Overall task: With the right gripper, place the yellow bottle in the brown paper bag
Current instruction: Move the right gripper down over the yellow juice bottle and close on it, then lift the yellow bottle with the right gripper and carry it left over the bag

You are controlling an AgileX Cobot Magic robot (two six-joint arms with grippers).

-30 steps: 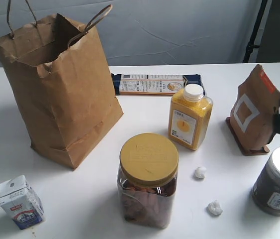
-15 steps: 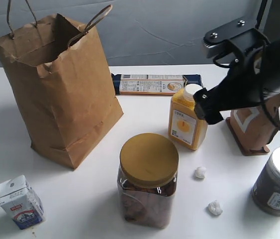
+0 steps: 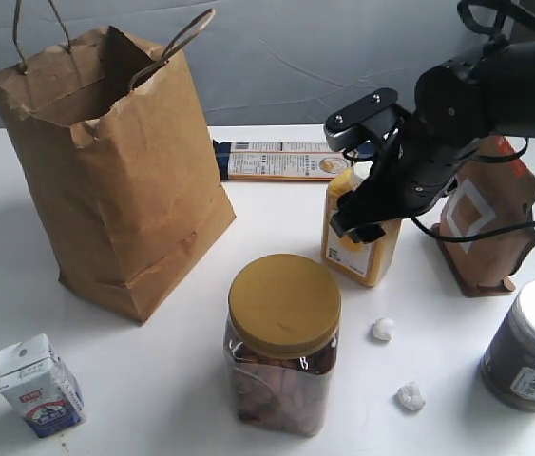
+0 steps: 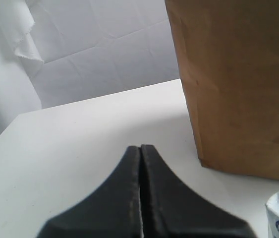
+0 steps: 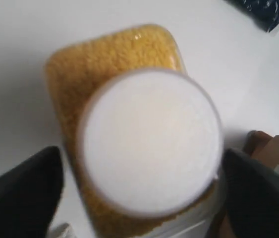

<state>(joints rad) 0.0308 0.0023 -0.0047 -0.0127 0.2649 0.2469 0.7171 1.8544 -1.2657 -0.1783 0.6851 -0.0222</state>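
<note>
The yellow bottle point(image 3: 357, 249) stands upright mid-table, right of the brown paper bag point(image 3: 120, 171), whose mouth gapes open. My right gripper point(image 3: 367, 195) hangs over the bottle's top, hiding its white cap in the exterior view. The right wrist view looks straight down on the bottle point(image 5: 149, 141); the right gripper point(image 5: 141, 171) is open, one black finger point(image 5: 30, 183) on each side of the cap and apart from it. In the left wrist view the left gripper point(image 4: 140, 148) is shut on nothing, high over the table beside the bag point(image 4: 238, 84).
A clear jar with a mustard lid point(image 3: 283, 342) stands in front of the bottle. Right of it are a brown pouch point(image 3: 486, 214) and a dark canister point(image 3: 533, 347). A pasta box point(image 3: 286, 160) lies behind, a milk carton point(image 3: 37, 385) front left, two white wads point(image 3: 382, 329) nearby.
The right arm has swung in from the right edge and come down over the yellow bottle. The bottle and the bag have not moved.
</note>
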